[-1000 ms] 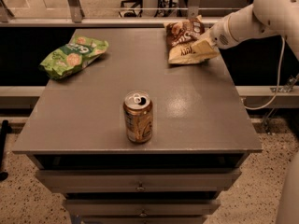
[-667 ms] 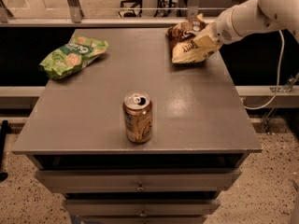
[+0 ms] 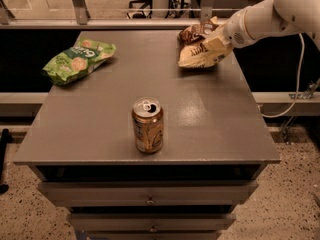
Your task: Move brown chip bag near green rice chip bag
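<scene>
The brown chip bag [image 3: 199, 51], dark brown at its far end and cream-yellow at its near end, is at the back right of the grey table [image 3: 100, 129]. My gripper [image 3: 216, 36] comes in from the right on a white arm and is shut on the bag's right part, holding it tilted just above the tabletop. The green rice chip bag [image 3: 77, 59] lies flat at the back left of the table, far from the brown bag.
A gold drink can [image 3: 147, 125], opened, stands upright near the table's front middle. Drawers [image 3: 150, 191] run below the tabletop. A rail and window posts [image 3: 80, 4] stand behind the table. A cable [image 3: 295, 84] hangs at the right.
The gripper and the brown chip bag have shifted slightly left and towards the front. The green bag and the can have not moved.
</scene>
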